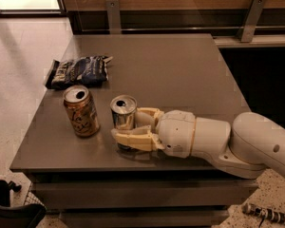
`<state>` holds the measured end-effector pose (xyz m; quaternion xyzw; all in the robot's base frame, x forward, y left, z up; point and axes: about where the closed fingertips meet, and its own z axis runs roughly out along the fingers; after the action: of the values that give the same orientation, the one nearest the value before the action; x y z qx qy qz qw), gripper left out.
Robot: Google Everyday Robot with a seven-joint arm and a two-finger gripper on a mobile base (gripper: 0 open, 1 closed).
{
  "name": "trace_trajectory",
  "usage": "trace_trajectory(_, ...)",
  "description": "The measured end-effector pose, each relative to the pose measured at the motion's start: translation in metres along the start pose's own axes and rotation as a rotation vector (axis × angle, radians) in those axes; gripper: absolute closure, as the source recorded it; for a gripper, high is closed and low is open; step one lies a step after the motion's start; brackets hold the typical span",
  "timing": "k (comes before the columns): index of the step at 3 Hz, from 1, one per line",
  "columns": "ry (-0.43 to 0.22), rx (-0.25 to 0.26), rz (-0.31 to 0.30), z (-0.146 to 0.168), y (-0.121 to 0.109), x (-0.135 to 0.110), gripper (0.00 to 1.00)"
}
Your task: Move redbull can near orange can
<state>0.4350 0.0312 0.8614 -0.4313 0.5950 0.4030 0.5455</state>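
Observation:
The redbull can (123, 114), slim with a silver top, stands upright near the front of the grey table (171, 70). My gripper (129, 126) reaches in from the right and its cream fingers are opening around the can's body. The orange can (80, 111), stouter and orange-gold with dark lettering, stands upright just left of the redbull can, a small gap between them.
A dark blue chip bag (78, 71) lies flat at the table's left side behind the cans. The table's front edge is close to both cans. A dark object (12, 208) sits on the floor at the lower left.

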Motion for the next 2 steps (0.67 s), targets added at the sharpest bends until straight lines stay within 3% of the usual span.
trace_trajectory(2, 0.001, -0.006, -0.003, 0.0027, 0.0022, -0.0011, 0.39)
